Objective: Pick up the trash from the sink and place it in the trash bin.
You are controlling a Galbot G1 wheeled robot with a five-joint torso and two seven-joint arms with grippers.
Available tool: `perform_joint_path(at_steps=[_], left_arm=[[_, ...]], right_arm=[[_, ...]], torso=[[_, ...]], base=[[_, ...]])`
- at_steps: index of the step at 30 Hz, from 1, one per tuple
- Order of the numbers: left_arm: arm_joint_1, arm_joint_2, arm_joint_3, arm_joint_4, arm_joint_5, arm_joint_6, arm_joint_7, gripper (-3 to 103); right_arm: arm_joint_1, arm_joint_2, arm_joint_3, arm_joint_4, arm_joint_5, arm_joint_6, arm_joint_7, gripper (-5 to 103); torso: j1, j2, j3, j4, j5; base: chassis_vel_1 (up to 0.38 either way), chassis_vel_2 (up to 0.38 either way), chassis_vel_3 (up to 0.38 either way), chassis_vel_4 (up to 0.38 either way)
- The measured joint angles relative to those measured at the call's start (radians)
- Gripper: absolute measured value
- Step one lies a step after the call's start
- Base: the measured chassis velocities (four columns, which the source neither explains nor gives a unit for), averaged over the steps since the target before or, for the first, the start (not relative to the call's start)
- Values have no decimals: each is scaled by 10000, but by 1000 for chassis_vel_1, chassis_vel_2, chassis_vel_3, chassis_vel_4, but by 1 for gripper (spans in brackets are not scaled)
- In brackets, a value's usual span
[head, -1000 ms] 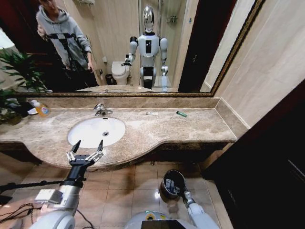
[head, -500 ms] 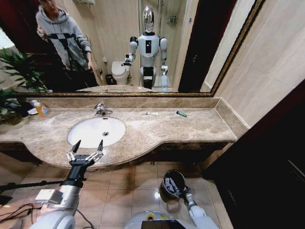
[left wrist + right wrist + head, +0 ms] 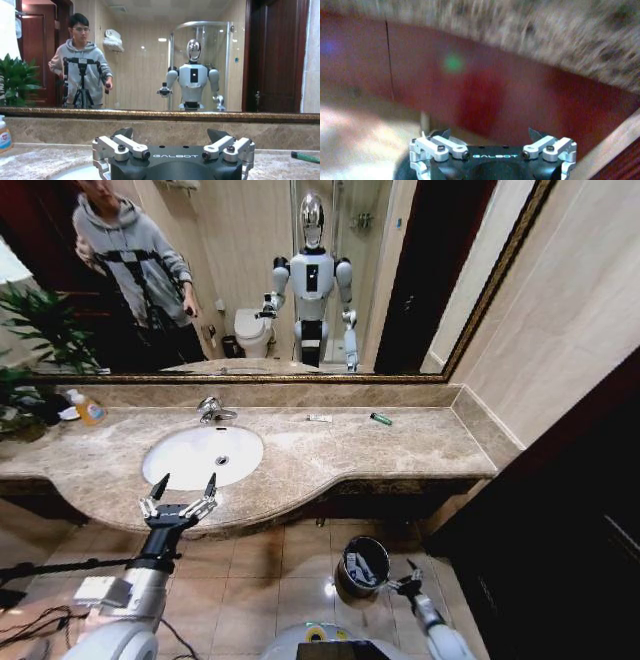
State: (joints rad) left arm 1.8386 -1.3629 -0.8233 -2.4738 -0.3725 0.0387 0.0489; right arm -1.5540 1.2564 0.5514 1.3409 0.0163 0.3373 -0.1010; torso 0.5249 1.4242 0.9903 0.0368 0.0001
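The white oval sink with its small drain lies in the beige marble counter, and its rim shows below my left gripper. My left gripper hovers open over the counter's front edge, just short of the basin, holding nothing. Right of the faucet, a white packet and a tiny green tube lie on the counter. The dark round trash bin stands on the floor with whitish bits inside. My right gripper is just right of the bin, open and holding nothing.
A chrome faucet stands behind the basin. An orange-yellow bottle sits at the counter's back left beside a plant. A mirror runs along the wall. Dark wood panels close in on the right.
My right gripper has drawn away from the bin's mouth toward the right. The left arm has stayed still.
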Motion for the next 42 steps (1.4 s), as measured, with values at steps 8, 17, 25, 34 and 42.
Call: perform_joint_path(at_steps=[8, 17, 25, 34, 42], left_arm=[[0, 1, 0, 0, 0, -1, 0, 100], [0, 0, 0, 0, 0, 0, -1, 100], [0, 0, 0, 0, 0, 0, -1, 100], [0, 0, 0, -1, 0, 0, 0, 100], [0, 0, -1, 0, 0, 0, -3, 100]], right_arm=[[-2394, -142, 625, 4674, 2692, -1060, -174, 100], [-1940, -254, 1256, 7144, 3213, -1935, -279, 100], [1091, -1405, 588, 6711, 4031, -3343, -278, 100], [5522, -2598, -874, 3471, 3530, -3784, -1134, 100], [8872, -2592, -3007, 358, 2573, -3537, -1643, 100]], torso=[[0, 1, 0, -1, -1], [1, 1, 1, -3, -1], [4, -1, 3, 2, 2], [4, -2, 4, 1, 0], [4, -2, 3, 2, 0]], base=[[0, 0, 0, 0], [0, 0, 0, 0], [0, 0, 0, 0], [0, 0, 0, 0], [0, 0, 0, 0]])
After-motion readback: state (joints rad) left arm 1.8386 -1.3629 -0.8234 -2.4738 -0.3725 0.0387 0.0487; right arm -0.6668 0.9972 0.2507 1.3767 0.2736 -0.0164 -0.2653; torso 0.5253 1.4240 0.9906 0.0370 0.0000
